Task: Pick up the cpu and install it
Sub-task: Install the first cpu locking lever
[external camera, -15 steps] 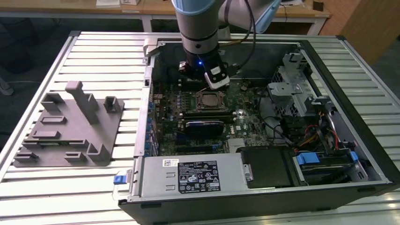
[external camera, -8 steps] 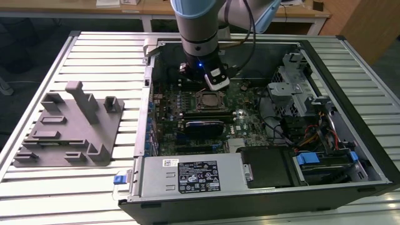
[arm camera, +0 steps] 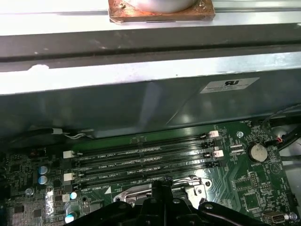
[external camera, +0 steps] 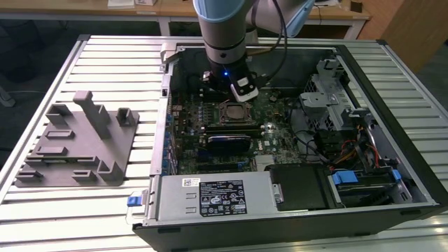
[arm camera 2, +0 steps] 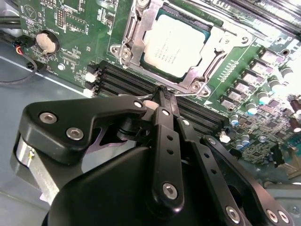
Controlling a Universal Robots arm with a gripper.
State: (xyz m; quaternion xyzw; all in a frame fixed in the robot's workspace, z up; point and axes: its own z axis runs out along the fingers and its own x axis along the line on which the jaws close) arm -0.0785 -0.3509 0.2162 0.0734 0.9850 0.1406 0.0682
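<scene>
The cpu, a pale silver square, lies flat inside the metal socket frame on the green motherboard. In the exterior view the cpu sits in the socket near the middle of the open computer case. My gripper hovers just beside the socket, over the black memory slots, with its black fingers pressed together and nothing between them. In the exterior view the gripper hangs from the arm just behind the socket. The gripper's tip also shows in the first wrist view.
A grey plastic fixture with upright posts stands on the slatted table at the exterior view's left. Inside the case are a power supply, a drive cage, memory slots and a coin battery.
</scene>
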